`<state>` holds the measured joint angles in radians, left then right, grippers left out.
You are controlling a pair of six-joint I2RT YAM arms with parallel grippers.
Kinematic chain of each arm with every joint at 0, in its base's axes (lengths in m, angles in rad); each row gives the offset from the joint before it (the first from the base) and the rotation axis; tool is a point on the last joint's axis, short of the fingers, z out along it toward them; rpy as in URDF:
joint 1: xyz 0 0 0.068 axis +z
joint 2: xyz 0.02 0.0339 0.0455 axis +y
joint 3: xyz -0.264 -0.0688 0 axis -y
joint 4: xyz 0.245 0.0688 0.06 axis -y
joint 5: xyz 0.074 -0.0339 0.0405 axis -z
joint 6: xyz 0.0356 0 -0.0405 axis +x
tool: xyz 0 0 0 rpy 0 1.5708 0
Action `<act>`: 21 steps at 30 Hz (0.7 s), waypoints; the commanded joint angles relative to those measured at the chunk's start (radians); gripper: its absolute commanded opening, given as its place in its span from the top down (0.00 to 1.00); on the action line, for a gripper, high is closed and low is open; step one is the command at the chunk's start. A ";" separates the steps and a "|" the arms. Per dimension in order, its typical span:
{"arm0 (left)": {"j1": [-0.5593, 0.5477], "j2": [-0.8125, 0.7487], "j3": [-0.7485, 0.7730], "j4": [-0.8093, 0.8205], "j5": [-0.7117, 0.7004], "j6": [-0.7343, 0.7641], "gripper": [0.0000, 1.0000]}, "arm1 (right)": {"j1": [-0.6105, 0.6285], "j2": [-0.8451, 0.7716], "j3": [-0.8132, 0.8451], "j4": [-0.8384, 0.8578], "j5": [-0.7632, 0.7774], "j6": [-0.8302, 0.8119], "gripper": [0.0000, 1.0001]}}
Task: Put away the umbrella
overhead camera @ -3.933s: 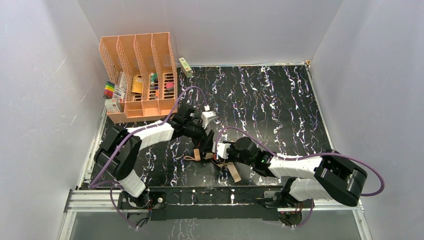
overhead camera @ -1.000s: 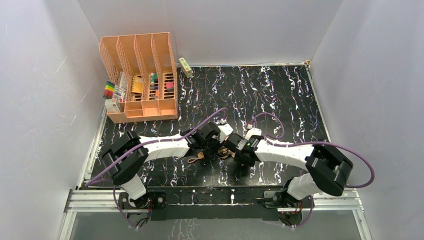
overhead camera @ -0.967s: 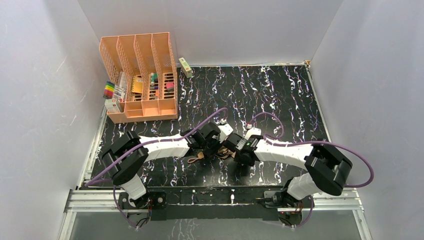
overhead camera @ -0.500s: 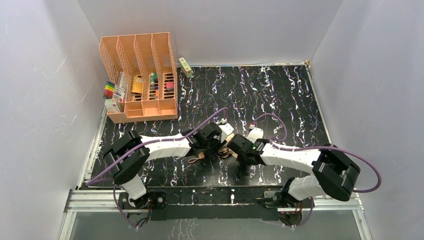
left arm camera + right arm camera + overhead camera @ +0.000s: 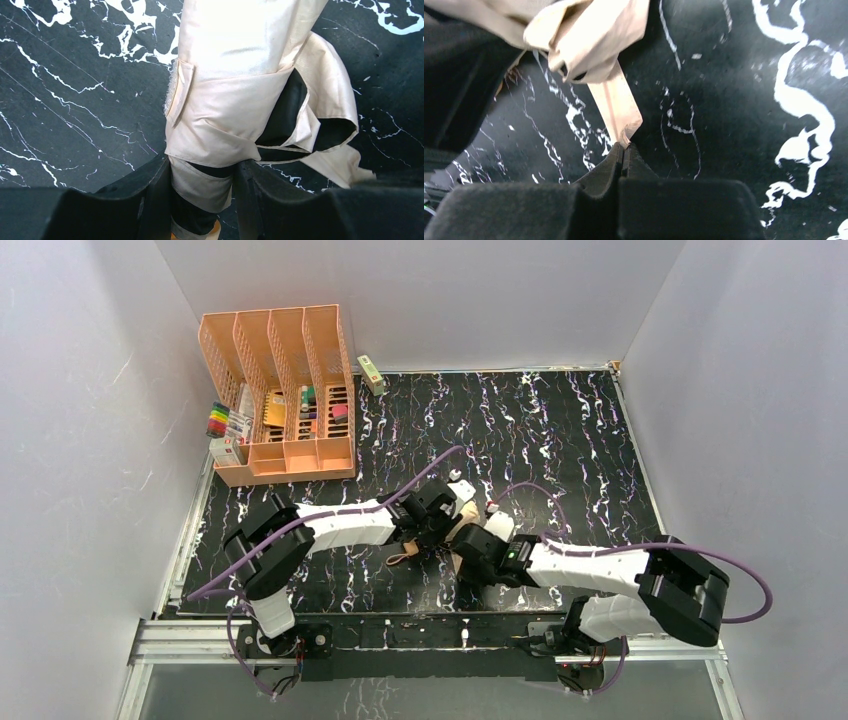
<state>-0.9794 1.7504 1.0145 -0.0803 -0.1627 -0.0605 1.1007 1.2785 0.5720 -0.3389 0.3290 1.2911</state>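
The umbrella (image 5: 463,523), pale peach-tan fabric partly folded, lies on the black marbled table between my two arms. My left gripper (image 5: 202,185) is shut on its narrow end near the handle, with the fabric body (image 5: 240,60) running away from the jaws. A velcro tab (image 5: 177,95) sits on the band wrapped round it. My right gripper (image 5: 624,150) is shut on the tip of the umbrella's flat strap (image 5: 616,110), which leads up to loose fabric folds (image 5: 589,35). In the top view the left gripper (image 5: 438,517) and right gripper (image 5: 470,555) sit close together.
A peach-orange slotted organizer (image 5: 280,390) stands at the far left corner, with markers (image 5: 222,422) beside it. A small green box (image 5: 371,373) lies by the back wall. The umbrella's thin wrist loop (image 5: 400,558) trails on the table near the left arm.
My right gripper closed on the strap tip and drew toward the near edge. The left arm, still gripping the umbrella, shifted slightly right.
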 commanded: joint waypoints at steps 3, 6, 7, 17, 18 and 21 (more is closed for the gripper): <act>0.055 0.044 -0.026 -0.142 -0.079 0.034 1.00 | 0.146 -0.012 -0.022 -0.189 -0.077 0.165 1.00; 0.058 0.034 -0.042 -0.144 -0.097 0.078 1.00 | 0.167 -0.044 -0.032 -0.249 -0.040 0.212 1.00; 0.059 0.029 -0.051 -0.141 -0.103 0.093 1.00 | 0.168 -0.059 -0.039 -0.266 -0.030 0.222 1.00; 0.059 -0.002 -0.123 -0.116 -0.158 0.160 1.00 | 0.168 -0.183 -0.101 -0.412 0.004 0.281 1.00; 0.059 0.002 -0.122 -0.116 -0.162 0.160 1.00 | 0.168 -0.183 -0.105 -0.405 -0.002 0.274 1.00; 0.058 0.017 -0.114 -0.120 -0.187 0.156 1.00 | 0.169 -0.167 -0.105 -0.420 -0.017 0.268 1.00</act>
<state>-0.9710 1.7077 0.9531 -0.0513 -0.1059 0.0334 1.2339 1.1019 0.4992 -0.5064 0.4454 1.5745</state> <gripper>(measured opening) 0.376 0.018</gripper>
